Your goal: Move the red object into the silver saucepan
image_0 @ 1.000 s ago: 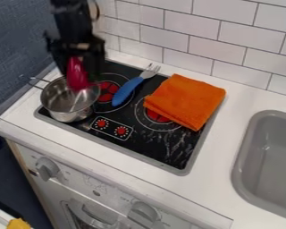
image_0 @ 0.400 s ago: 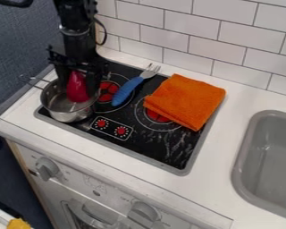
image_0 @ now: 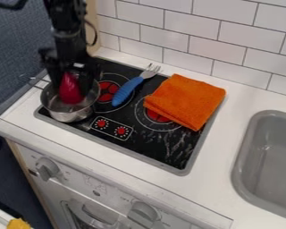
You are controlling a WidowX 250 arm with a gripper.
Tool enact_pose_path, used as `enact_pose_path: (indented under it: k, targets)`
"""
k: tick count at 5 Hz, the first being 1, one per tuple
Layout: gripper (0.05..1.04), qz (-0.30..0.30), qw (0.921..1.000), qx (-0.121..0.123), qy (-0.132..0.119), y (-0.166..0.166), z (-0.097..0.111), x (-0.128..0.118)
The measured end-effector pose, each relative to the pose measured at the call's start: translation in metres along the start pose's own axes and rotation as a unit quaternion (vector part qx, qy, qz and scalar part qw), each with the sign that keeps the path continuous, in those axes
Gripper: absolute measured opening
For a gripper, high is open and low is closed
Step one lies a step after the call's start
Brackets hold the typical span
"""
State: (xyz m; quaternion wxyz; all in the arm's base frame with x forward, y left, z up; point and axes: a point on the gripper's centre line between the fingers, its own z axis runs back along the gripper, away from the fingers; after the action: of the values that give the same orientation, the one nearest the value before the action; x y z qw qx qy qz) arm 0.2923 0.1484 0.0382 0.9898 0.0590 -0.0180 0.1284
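The black gripper (image_0: 71, 85) is at the upper left, pointing down over the silver saucepan (image_0: 68, 117), and is shut on the red object (image_0: 70, 95). One finger stands on each side of the red object, whose wide lower part shows within the pan's rim. Whether it touches the pan's bottom I cannot tell. The saucepan sits on the left part of the black stove top, and the gripper covers part of its back rim.
Right of the pan lies a fork with a blue handle (image_0: 127, 91). A folded orange cloth (image_0: 186, 101) covers part of the stove top (image_0: 163, 151). A grey sink (image_0: 271, 167) is set into the counter at the right, and a tiled wall (image_0: 217, 40) stands behind.
Compared with the earliest frame, the gripper and the red object are lower, over the pan. Since the middle frame both have shifted slightly left together. The saucepan, fork and cloth have stayed put.
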Motion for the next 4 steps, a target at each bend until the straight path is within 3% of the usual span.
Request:
enact_pose_path:
  k: [1, 2, 3, 4]
  targets:
    - [0.736, 0.01, 0.9996, -0.018, 0.019, -0.003, -0.008, -0.024]
    - [0.796, 0.028, 0.9988, -0.034, 0.023, -0.003, -0.01, -0.036]
    - [1.004, 0.031, 0.9985, -0.038, 0.025, -0.002, -0.01, -0.037]
    - [1.006, 0.027, 0.9987, -0.038, 0.019, -0.002, -0.003, -0.036]
